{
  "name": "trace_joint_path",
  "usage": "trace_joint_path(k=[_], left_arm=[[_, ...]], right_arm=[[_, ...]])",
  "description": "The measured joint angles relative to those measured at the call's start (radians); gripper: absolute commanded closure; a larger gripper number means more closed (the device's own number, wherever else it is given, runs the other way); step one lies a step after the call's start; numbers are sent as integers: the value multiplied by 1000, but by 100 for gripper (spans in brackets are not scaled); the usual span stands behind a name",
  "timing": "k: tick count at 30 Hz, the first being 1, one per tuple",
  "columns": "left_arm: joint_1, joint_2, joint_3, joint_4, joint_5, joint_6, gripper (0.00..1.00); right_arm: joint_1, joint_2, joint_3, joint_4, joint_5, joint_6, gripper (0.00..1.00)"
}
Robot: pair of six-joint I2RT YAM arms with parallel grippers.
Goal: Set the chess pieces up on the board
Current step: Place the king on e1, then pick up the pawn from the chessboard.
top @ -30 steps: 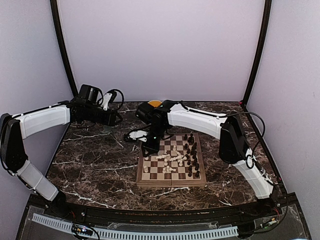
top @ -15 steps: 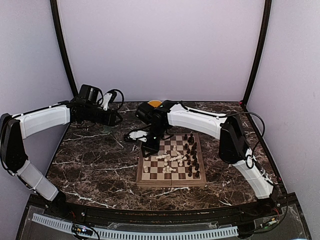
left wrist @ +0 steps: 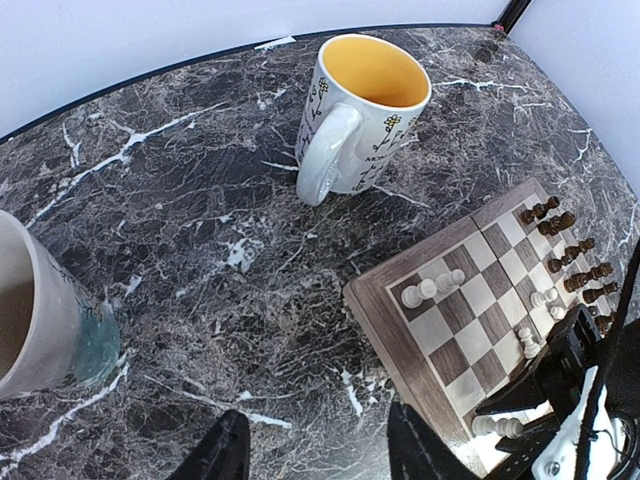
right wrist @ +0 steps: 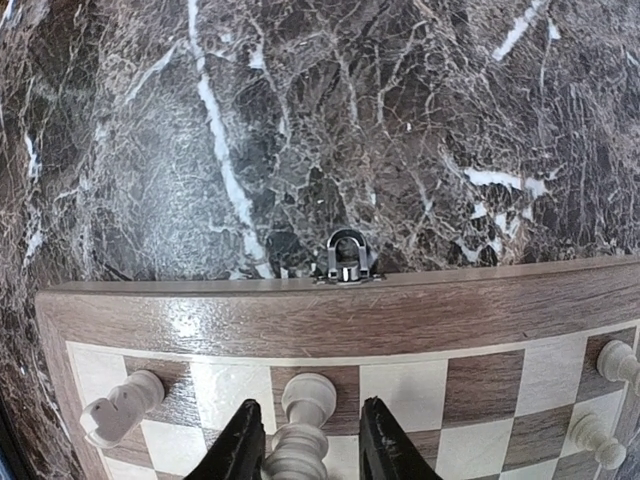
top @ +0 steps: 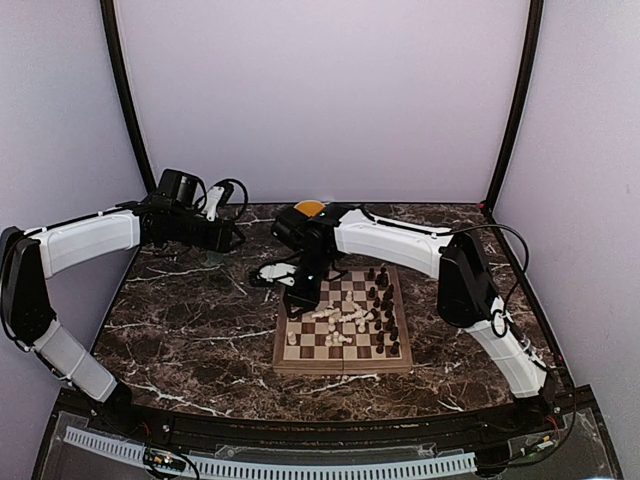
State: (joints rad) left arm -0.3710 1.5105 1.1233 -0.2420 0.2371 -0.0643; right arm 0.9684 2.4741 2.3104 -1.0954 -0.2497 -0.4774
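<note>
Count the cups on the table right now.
2. A white flowered mug with a yellow inside stands on the marble past the board; a pale cup, cropped, stands left of it. The arms may hide more.

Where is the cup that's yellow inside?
In the left wrist view the mug stands upright on the marble table, top middle, just beyond the corner of the chessboard.

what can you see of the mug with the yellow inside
The mug is white and glossy, ceramic by its look, with a yellow inside and small line-drawn flowers on its wall. It stands upright on the dark marbled table, its handle turned towards the left wrist camera, apart from the chessboard. It looks empty, and nothing but the table touches it.
</note>
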Motion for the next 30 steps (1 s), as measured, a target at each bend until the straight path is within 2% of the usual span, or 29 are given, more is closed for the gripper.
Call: trace_joint_path(k=[3,7,13,19,24,30], left_arm=[[0,0,0,0,-2,0,52],[0,-2,0,0,19,2,53],[-38,-26,7,-4,55,25,55],[-174,-7,87,-65,85,80,57],[-263,80,155,-101,103,107,58],[-338,286,307,-141,87,130,55]], right_arm=[[0,-21,-24,3,12,-4,61],[-12,-124,-121,14,16,-8,59],[-84,-416,-391,93,-16,-15,59],[-255,-660,-701,205,-59,-14,61],[-381,-748,-907,315,-87,8,64],[-443,-769,-991,413,-88,34,65]])
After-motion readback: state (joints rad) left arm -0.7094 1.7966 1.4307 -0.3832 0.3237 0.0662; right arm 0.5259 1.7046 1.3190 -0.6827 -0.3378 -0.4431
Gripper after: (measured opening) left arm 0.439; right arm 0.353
